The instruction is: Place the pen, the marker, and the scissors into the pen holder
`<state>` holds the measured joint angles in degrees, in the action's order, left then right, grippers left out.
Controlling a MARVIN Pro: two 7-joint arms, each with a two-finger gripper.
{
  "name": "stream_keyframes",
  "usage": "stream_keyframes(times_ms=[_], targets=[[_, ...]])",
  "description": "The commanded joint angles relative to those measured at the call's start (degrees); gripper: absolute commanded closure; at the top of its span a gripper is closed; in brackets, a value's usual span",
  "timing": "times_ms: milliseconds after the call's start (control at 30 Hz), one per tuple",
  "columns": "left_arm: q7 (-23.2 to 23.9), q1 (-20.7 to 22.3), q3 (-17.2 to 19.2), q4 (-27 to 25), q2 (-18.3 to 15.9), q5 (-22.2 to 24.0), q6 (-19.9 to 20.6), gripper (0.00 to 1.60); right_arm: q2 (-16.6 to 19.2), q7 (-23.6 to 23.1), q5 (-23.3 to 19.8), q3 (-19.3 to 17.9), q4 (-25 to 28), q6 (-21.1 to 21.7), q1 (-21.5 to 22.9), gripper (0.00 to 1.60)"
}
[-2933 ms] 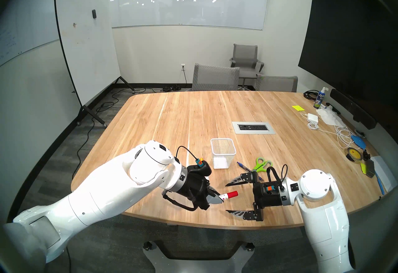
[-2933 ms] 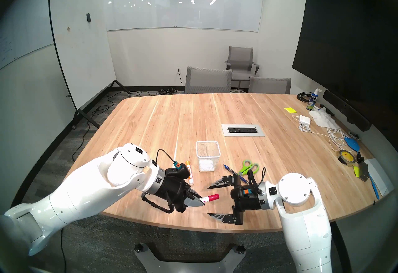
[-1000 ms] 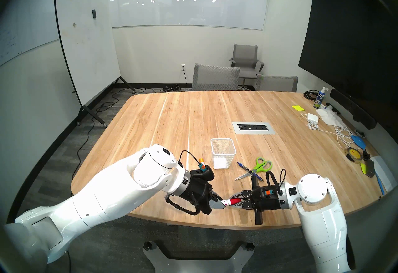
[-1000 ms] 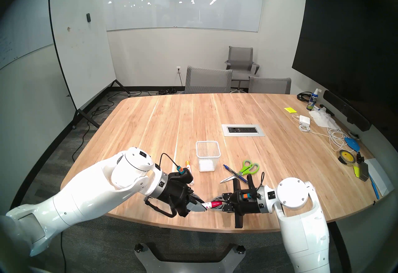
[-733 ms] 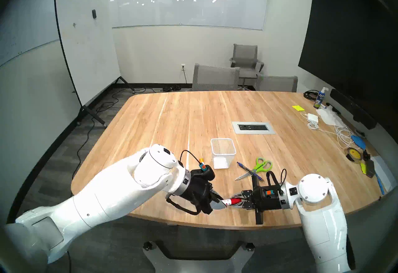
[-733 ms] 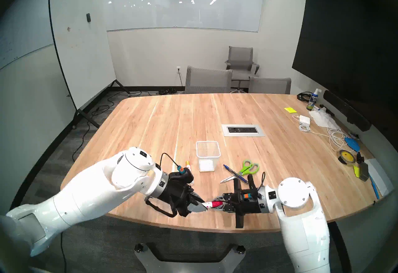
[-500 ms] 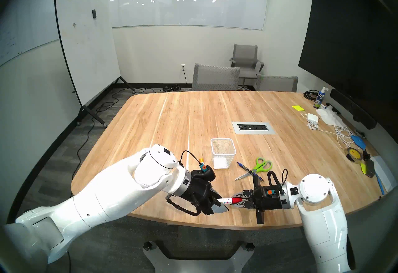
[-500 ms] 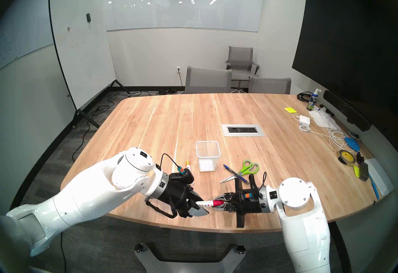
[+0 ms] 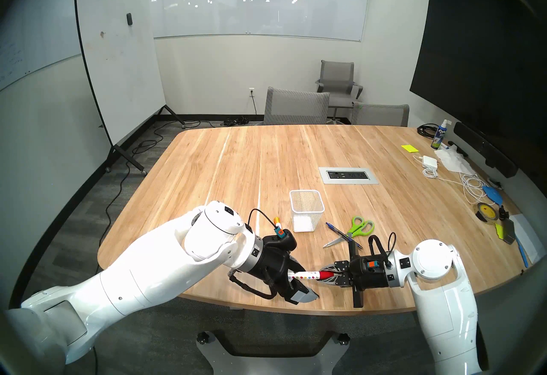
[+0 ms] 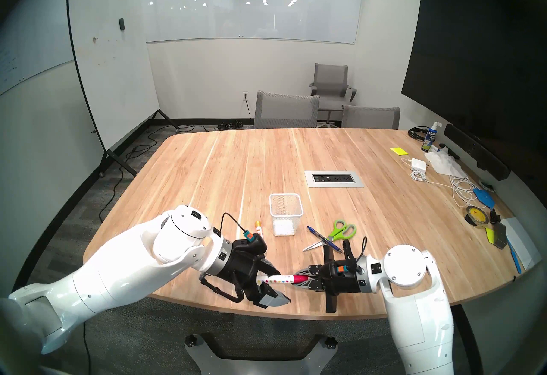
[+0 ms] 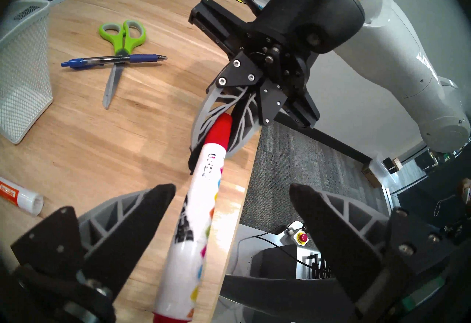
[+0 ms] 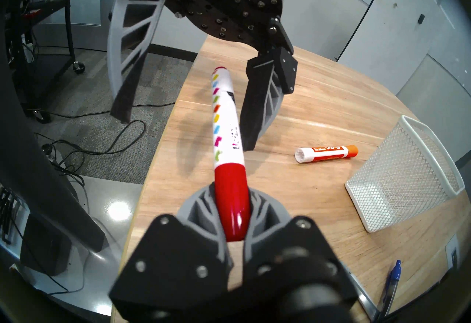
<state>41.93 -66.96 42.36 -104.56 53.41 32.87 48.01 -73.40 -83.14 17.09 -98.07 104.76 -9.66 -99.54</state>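
- While the right gripper (image 12: 230, 215) squeezes only the red cap of the fat white marker with coloured spots (image 12: 226, 121), the long white body sticks out past its fingertips with nothing under it. I think the cap could slip or pull off, and then the marker would drop by the edge of the big wooden table (image 9: 266, 158) and maybe roll to the floor.
- The left gripper (image 11: 232, 196) has let go; its two fingers stand wide apart, one on each side of the marker, not touching it. If that hand pulls away crooked, a finger (image 11: 142, 215) could bump the marker and knock it loose.
- The white wire-mesh pen holder (image 9: 307, 210) stands farther out on the table, beyond both hands. It looks light, so I think a bump from the long marker could tip it.
- The green-handled scissors with silver blades (image 11: 119, 47) lie just beyond the right hand, with the thin blue pen (image 11: 112, 60) lying across them. Neither is in the holder yet.
- The head view shows both arms meeting tip to tip, but the grip is too small to read there.
- The right wrist view shows the cap deep between its fingers, and an orange-and-white glue stick (image 12: 326, 153) lying past the left hand's fingers, near the holder.
- The left wrist view shows the gap on both sides of the marker.
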Motion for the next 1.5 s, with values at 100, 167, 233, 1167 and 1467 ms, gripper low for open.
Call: stream_keyframes(times_ms=[100, 167, 233, 1167, 1467], targets=[[-2.2, -1.8, 2.3, -4.2, -2.2, 0.2, -1.3, 0.00, -0.2, 0.2, -0.1, 0.0, 0.8, -0.5, -0.2, 1.60], [-3.0, -2.4, 3.1, -5.3, -2.9, 0.2, -1.6, 0.00, -0.2, 0.4, 0.1, -0.2, 0.8, -0.7, -0.1, 1.60], [-3.7, -2.8, 3.8, -6.2, -3.5, 0.4, -1.7, 0.00, -0.2, 0.4, 0.1, -0.4, 0.8, -0.6, 0.2, 1.60], [-11.5, -3.7, 4.4, -5.7, -0.4, -4.2, -9.0, 0.00, 0.8, 0.9, 2.2, -2.5, 3.8, -0.3, 3.0, 1.60], [-11.1, -3.5, 5.1, -7.2, -1.4, -4.2, -9.0, 0.00, 1.0, 1.0, 3.7, -2.3, 4.2, -0.8, 3.2, 1.60]])
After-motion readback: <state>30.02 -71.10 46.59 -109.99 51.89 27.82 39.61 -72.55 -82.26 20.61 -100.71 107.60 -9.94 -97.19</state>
